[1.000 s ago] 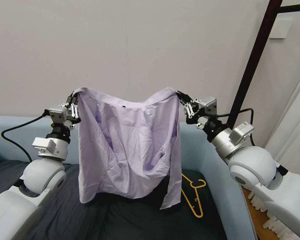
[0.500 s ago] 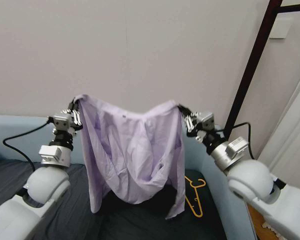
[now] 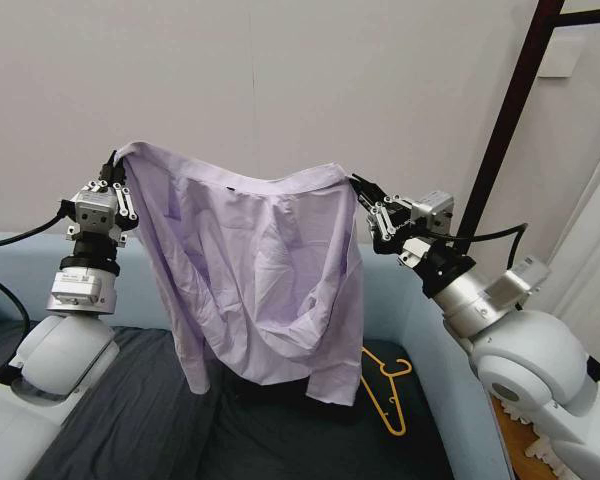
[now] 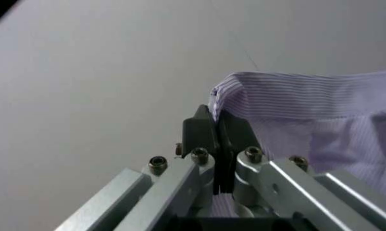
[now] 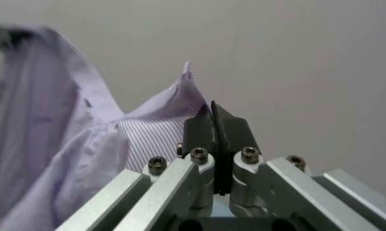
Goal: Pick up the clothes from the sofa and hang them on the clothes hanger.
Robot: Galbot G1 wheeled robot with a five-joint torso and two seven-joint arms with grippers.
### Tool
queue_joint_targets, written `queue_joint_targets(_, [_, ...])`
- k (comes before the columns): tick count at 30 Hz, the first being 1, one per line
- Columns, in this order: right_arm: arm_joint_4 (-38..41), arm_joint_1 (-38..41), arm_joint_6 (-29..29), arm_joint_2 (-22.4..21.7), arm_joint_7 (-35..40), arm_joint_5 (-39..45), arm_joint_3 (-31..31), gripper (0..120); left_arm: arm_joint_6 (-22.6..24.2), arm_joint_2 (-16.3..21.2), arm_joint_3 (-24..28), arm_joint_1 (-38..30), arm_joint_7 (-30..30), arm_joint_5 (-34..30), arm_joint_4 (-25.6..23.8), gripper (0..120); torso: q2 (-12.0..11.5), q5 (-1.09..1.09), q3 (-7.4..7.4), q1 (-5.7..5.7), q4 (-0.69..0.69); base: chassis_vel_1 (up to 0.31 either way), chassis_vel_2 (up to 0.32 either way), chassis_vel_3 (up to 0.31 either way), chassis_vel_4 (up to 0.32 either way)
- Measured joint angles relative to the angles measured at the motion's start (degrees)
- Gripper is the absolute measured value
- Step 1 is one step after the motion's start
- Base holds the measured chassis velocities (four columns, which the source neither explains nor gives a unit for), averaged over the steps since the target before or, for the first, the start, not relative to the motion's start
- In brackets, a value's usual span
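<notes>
Pale wall, blue sofa below. We log one lilac shirt aloft over it, left gripper and right gripper each pinching an end of the collar; yellow hanger on the seat.

Matt, creased lilac cloth shirt

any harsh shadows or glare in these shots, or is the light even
Head view: soft, even light on the wall; the purple shirt shows only gentle shading in its folds, no glare. Left wrist view: mild sheen on the metal of the left gripper, shut on the shirt. Right wrist view: same sheen on the right gripper, also shut on the shirt.
</notes>
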Motion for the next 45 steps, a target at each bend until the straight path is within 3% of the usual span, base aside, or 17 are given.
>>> queue_joint_targets(2, [-1.54,-0.6,-1.01,0.27,1.24,-2.64,-2.0,0,-0.33,-0.41,1.76,0.69,-0.14,0.25,1.95,0,-0.01,0.01,0.01,0.0,0.01,0.0,0.0,0.0,0.0])
queue_joint_targets(4, [-4.77,-1.37,-5.54,1.29,6.18,-6.18,-8.03,0,-0.54,-1.02,6.54,1.96,-1.79,0.29,6.44,0,-0.02,-0.01,0.01,0.02,0.0,0.0,0.0,0.0,0.0])
queue_joint_targets(10, [-6.68,-1.03,-12.36,4.2,13.04,-1.22,-13.84,0,0.04,-1.87,13.78,1.87,-4.55,-0.38,12.03,0,-0.02,0.0,0.01,0.01,0.03,0.0,0.0,0.0,0.0])
queue_joint_targets(14, [-7.09,-0.05,-9.66,5.21,11.18,0.21,-12.29,0,-0.16,-3.0,13.26,0.34,-5.05,-0.49,11.84,0,-0.02,-0.01,0.01,0.01,0.02,0.0,0.0,0.0,0.0])
queue_joint_targets(18, [-4.5,1.71,-6.08,5.18,6.55,2.91,-6.29,0,-0.03,-1.8,10.1,-2.39,-5.13,-0.84,6.16,0,-0.02,0.03,0.01,0.01,0.0,0.0,0.0,0.0,0.0])
queue_joint_targets(22, [-0.35,6.13,-3.14,2.97,0.01,5.59,1.68,0,3.0,4.68,6.18,-8.1,-5.08,-5.51,-2.08,0,-0.01,0.02,0.0,0.01,0.01,0.0,0.0,0.0,0.0])
queue_joint_targets(23, [-0.35,6.13,-3.14,2.97,0.01,5.59,1.68,0,3.0,4.68,6.18,-8.1,-5.08,-5.51,-2.08,0,-0.01,0.02,0.0,0.01,0.01,0.0,0.0,0.0,0.0])
queue_joint_targets(26, [2.54,10.61,-2.68,0.71,-0.87,8.44,5.22,0,6.24,9.99,2.54,-12.06,-5.08,-9.43,-6.08,0,-0.01,0.03,0.0,0.01,0.01,0.0,0.0,0.0,0.0])
queue_joint_targets(29, [4.17,12.8,-2.75,-0.73,-0.75,9.69,6.35,0,7.89,12.73,0.75,-13.33,-5.08,-11.14,-7.54,0,-0.01,0.01,0.0,0.01,0.02,0.0,0.0,0.0,0.0])
queue_joint_targets(31, [8.22,14.67,-6.35,-3.93,0.89,10.98,8.79,0,10.49,18.63,-2.06,-13.37,-6.36,-13.43,-9.81,0,0.01,0.03,-0.02,0.0,0.03,0.0,0.0,0.0,0.0])
queue_joint_targets(33, [9.19,12.92,-8.17,-4.68,4.13,9.52,7.12,0,10.27,20.47,-0.76,-11.23,-7.8,-13.94,-9.97,0,0.03,0.02,-0.03,-0.02,0.02,0.0,0.0,0.0,0.0])
queue_joint_targets(38, [5.08,8.94,-8.08,-3.08,7.68,3.52,-0.22,0,8.26,19.08,3.47,-7.16,-9.16,-16.49,-7.63,0,0.01,0.0,0.0,0.0,-0.02,0.0,0.0,0.0,0.0])
queue_joint_targets(41, [-3.83,7.75,-4.64,1.06,8.44,-2.99,-7.2,0,7.63,15.84,7.48,-3.24,-10.27,-18.56,-4.17,0,-0.01,-0.02,0.02,0.01,0.03,0.0,0.0,0.0,0.0])
queue_joint_targets(43, [-6.12,7.61,-3.67,2.36,8.73,-4.13,-8.62,0,7.64,14.81,9.07,-2.61,-10.53,-18.72,-3.04,0,-0.02,-0.01,0.03,0.02,0.04,0.0,0.0,0.0,0.0])
queue_joint_targets(45, [-17.58,7.23,1.99,11.03,10.29,-3.09,-12.71,0,5.38,8.16,16.51,-2.69,-10.7,-18.03,3.39,0,-0.01,0.01,0.01,0.01,0.02,0.0,0.0,0.0,0.0])
